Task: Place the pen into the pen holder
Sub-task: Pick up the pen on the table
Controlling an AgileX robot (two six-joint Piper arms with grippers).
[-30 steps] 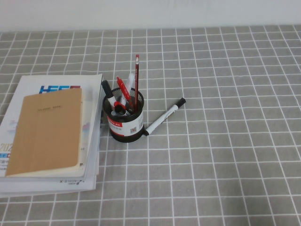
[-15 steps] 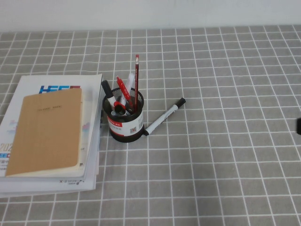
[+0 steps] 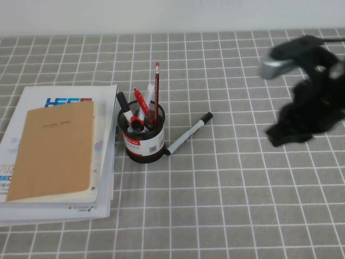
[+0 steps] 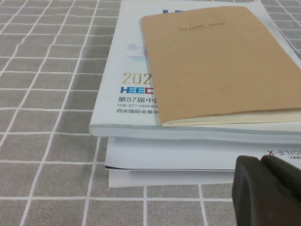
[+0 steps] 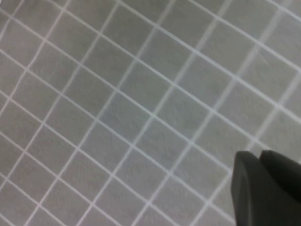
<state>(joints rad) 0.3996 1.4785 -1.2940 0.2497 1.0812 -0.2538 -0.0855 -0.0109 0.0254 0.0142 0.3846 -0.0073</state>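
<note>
The pen (image 3: 188,134), white with a black cap and black end, lies on the checked cloth. One end touches the base of the pen holder (image 3: 143,144), a black mesh cup with a white and red label that holds several pens. My right gripper (image 3: 276,135) is blurred at the right, well to the right of the pen. In the right wrist view it (image 5: 260,156) is shut and empty over bare cloth. My left gripper (image 4: 261,161) is shut and empty, low beside the book stack, and is out of the high view.
A stack of white booklets (image 3: 64,100) with a brown notebook (image 3: 54,151) on top lies left of the holder; it also shows in the left wrist view (image 4: 216,61). A red pen (image 3: 141,101) and a thin dark-red pencil (image 3: 157,86) stand in the holder.
My right arm has swung into the high view from the right edge and now hangs over the right part of the table. The pen and holder have not moved.
</note>
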